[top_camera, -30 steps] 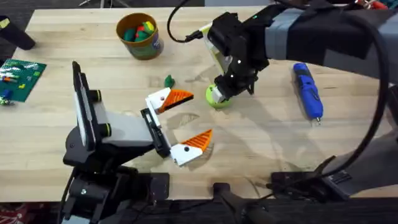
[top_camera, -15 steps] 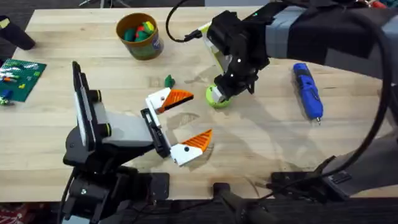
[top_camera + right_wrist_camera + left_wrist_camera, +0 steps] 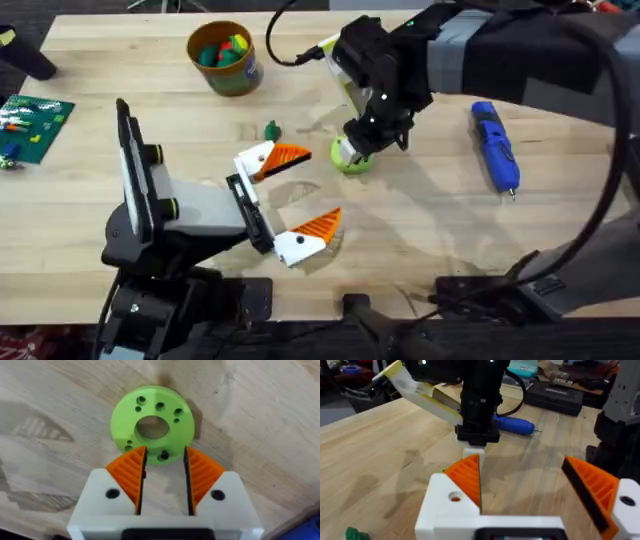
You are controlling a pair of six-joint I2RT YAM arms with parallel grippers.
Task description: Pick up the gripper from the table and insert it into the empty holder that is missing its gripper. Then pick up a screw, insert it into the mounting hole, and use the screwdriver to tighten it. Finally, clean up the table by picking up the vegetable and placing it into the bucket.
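1. Nearest the bases, the left gripper (image 3: 290,195) hovers low over the near-middle of the wooden desk (image 3: 430,235), its jaws spread wide with nothing between the orange ribbed pads (image 3: 466,477) (the left wrist view shows bare wood in the gap).

2. Just beyond the left gripper's far finger, a tiny dark-green vegetable (image 3: 271,130) lies alone on the desk, well apart from the bucket and touching nothing.

3. To the right of the vegetable, the right gripper (image 3: 352,150) points straight down at a lime-green disc (image 3: 349,158) lying flat on the desk.
   - In the right wrist view the jaws (image 3: 164,477) stand narrowly parted, the two orange pads (image 3: 129,474) reaching over the near rim of the lime-green disc (image 3: 152,426), whose large middle hole and ring of small holes are plain to see.
   - Whether the pads actually press on the rim cannot be told.

4. Further right, the blue screwdriver (image 3: 495,145) lies flat on the desk, its thin metal tip towards the near side, clear of both arms (it also appears behind the right arm in the left wrist view).

5. At the far left, the yellow-orange bucket (image 3: 224,58) stands upright with a green band round its side and some coloured toy pieces inside.

6. At the left edge of the desk lies a green circuit board (image 3: 33,125), flat and away from everything else.
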